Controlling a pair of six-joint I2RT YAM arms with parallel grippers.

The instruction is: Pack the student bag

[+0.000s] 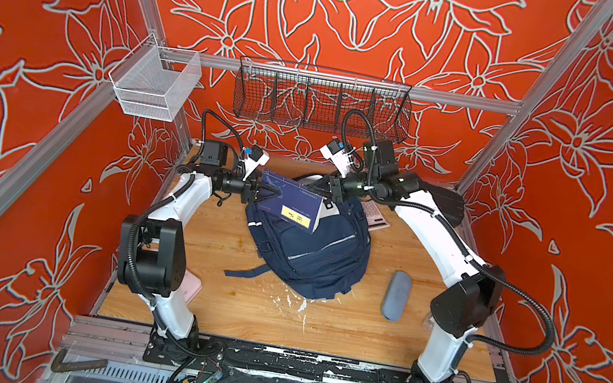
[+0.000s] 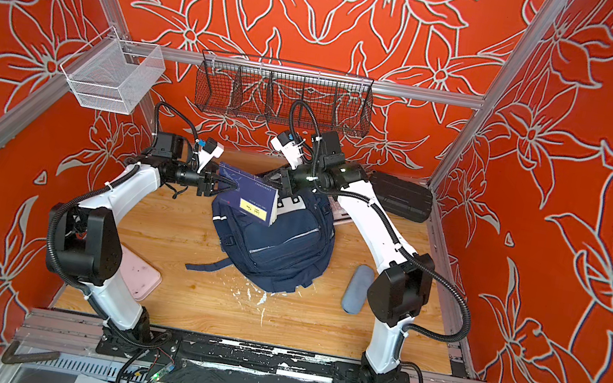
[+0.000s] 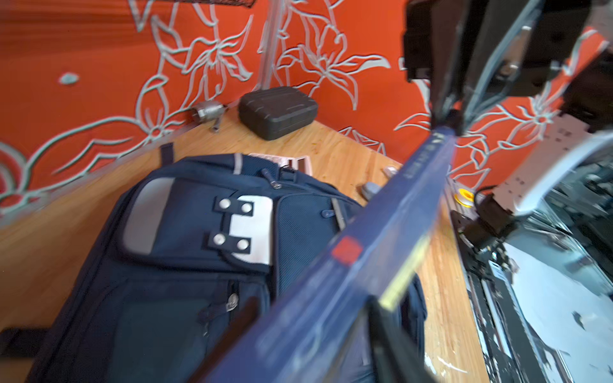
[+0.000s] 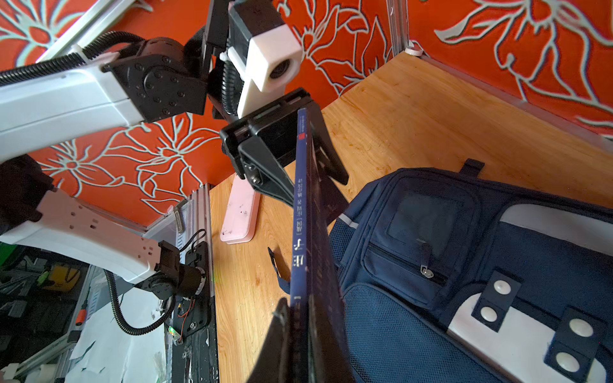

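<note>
The student bag, a navy backpack with a white patch, lies flat at the middle of the wooden table; it also shows in the wrist views. A thin blue book with a yellow label hangs over the bag's far end, held at both ends. My left gripper is shut on its left edge. My right gripper is shut on its right edge. In the wrist views the book shows spine-on.
A black ribbed case stands at the back right. A grey-blue oblong case lies right of the bag, and a pink flat case lies by the left arm. A pink item lies behind the bag. Wire baskets hang on the back rail.
</note>
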